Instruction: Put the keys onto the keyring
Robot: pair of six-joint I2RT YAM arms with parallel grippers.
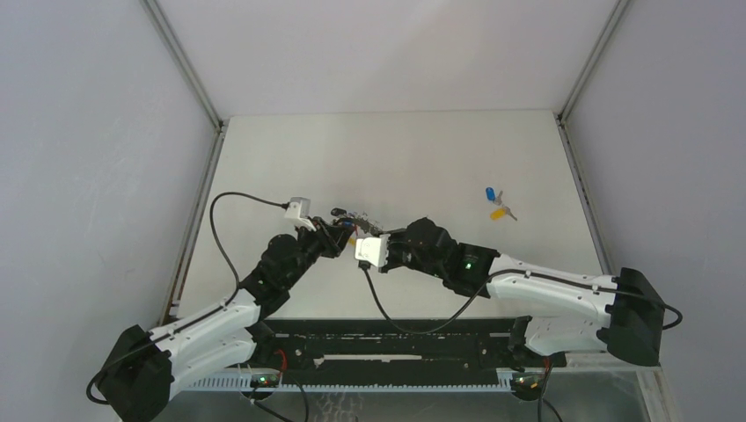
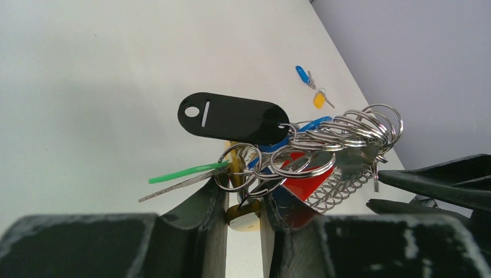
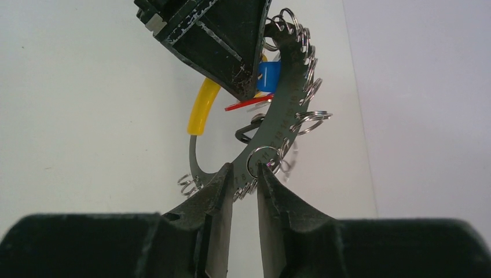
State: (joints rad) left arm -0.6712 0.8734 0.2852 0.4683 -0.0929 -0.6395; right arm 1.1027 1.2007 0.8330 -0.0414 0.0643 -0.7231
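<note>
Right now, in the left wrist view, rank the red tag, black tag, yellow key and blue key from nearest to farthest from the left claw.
1. The red tag, on the keyring, right at the left claw.
2. The black tag, above the bunch.
3. The yellow key and blue key, far right; too close to call.

Bright, even, diffuse light; faint soft shadows.

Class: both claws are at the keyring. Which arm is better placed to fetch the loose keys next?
Right. The keys lie on its side of the table; the left claw grips the keyring bunch, while the right claw holds nothing.
</note>
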